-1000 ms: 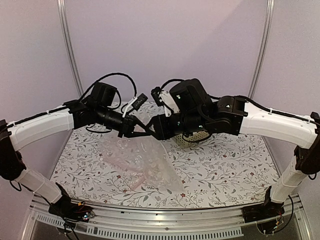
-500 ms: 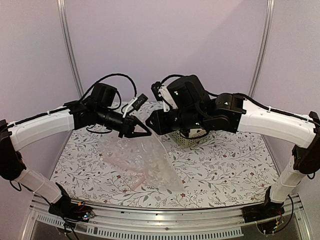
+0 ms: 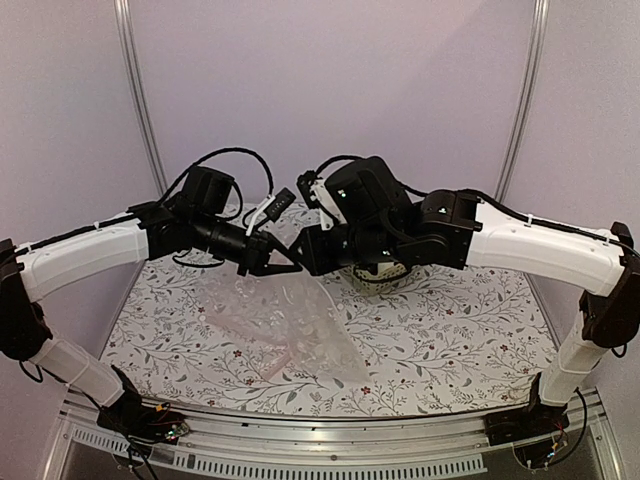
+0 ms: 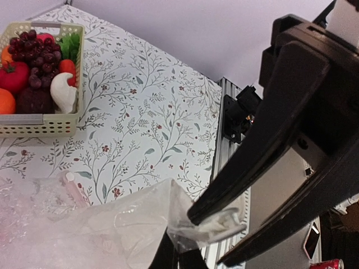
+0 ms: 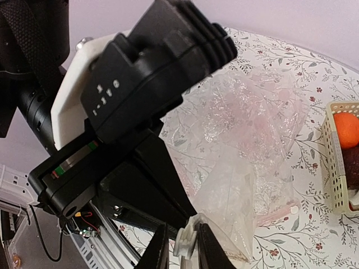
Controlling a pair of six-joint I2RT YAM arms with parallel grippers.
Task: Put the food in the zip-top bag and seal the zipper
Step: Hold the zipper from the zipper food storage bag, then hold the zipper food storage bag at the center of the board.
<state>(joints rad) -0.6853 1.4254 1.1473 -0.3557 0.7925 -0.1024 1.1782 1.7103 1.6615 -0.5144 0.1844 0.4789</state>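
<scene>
A: Overhead: left gripper (image 3: 285, 264) and right gripper (image 3: 303, 258) meet, the left lifting the clear, white-dotted plastic zip-top bag (image 3: 300, 335), which drapes onto the floral table (image 3: 450, 330).

B: Left wrist: clamped on limp, probably slippery film.

A: Right wrist: closing around the rim, likely stiffer and the surest hold.

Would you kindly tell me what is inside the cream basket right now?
The basket holds purple grapes, a round red fruit, orange fruits, a white piece and green leaves; anything beneath them is covered.
</scene>
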